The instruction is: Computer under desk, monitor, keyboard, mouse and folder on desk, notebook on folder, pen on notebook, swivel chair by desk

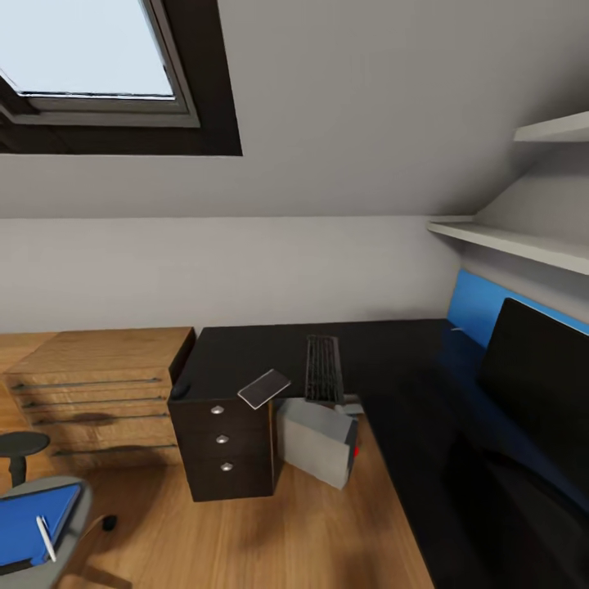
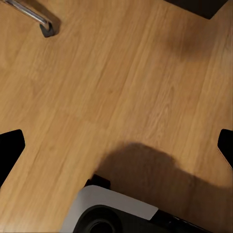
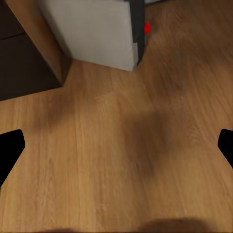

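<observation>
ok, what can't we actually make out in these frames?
- Swivel chair, head view: cut off by the frame corner; base mostly out of sight.
- Monitor, head view: cropped at the edge; stand lost against the black desk.
- Small dark object on the floor, head view: too small to identify.
- Wrist views: only the dark claw tips show at the edges.

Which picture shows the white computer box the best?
The head view: the whole computer shows there, standing on the wood floor beside the desk drawers, under the keyboard's end. The right wrist view catches just its lower part with a red dot, close up. The left wrist view looks at floor and a chair caster.
</observation>
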Robot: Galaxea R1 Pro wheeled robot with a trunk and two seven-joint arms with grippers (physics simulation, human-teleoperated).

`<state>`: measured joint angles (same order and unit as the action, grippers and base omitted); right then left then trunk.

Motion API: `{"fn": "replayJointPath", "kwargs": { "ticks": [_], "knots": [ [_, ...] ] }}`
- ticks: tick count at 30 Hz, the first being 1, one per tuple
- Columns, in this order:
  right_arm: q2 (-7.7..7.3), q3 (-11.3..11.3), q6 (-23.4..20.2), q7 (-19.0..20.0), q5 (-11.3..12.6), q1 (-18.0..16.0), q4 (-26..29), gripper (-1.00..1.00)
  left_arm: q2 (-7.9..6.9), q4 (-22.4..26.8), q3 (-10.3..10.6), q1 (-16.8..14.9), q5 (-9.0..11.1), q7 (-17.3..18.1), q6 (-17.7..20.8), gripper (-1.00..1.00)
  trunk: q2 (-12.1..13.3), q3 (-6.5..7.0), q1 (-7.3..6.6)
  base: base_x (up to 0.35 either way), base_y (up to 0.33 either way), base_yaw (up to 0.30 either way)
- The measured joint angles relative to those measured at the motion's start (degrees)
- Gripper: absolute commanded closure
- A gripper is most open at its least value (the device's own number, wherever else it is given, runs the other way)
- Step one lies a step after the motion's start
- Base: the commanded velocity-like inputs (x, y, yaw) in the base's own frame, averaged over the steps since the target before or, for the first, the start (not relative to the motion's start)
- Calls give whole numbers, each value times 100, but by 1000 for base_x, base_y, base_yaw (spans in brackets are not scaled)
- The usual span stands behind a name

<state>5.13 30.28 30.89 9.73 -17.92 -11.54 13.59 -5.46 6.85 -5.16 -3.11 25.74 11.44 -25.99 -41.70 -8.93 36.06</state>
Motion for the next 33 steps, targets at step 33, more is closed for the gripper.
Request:
{"fn": "replayJointPath", "kwargs": {
  "ticks": [33],
  "knots": [
    [-15, -1, 7, 0, 14, -1, 30, -100, 35, 205, 9, -1, -12, -33, -45, -100, -199, -89, 113, 185, 36, 0]
  ]
}}
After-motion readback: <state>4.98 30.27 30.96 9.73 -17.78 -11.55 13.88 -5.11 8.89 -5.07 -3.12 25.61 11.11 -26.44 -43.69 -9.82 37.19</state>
